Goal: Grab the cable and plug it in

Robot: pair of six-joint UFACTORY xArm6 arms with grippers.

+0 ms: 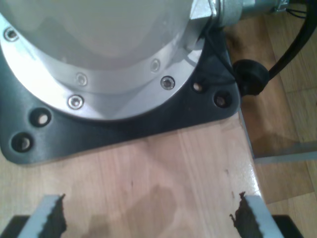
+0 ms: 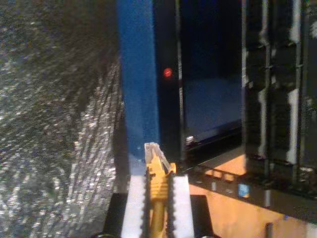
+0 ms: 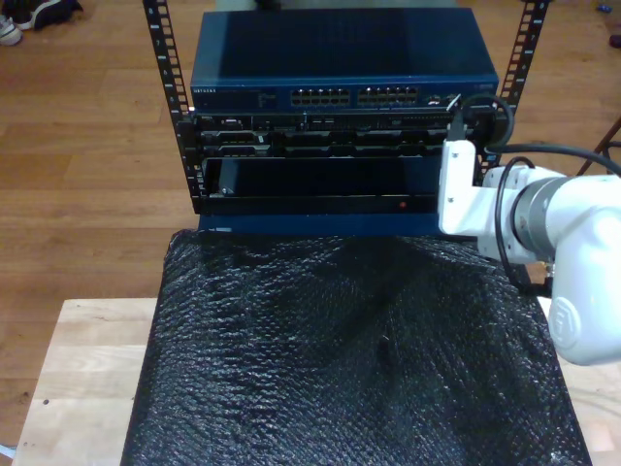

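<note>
The cable's yellow plug (image 2: 157, 173) stands between the white pads of my second gripper (image 2: 158, 193), which is shut on it, with the clear tip (image 2: 151, 149) poking out ahead. In front of it are a blue rack unit's edge (image 2: 137, 89) and a red light (image 2: 168, 73). In the exterior view my second gripper (image 3: 454, 116) reaches to the right end of the rack, beside the blue switch's port rows (image 3: 340, 97). My first gripper (image 1: 151, 218) is open above bare wood, facing a round arm base (image 1: 99, 64).
A black bubble-textured mat (image 3: 340, 359) covers the wooden table (image 3: 87, 369) before the rack. Dark rack units (image 3: 320, 180) sit under the switch, between perforated rails (image 3: 165, 58). A thick black cable (image 1: 292, 47) runs beside the arm base plate (image 1: 148, 119).
</note>
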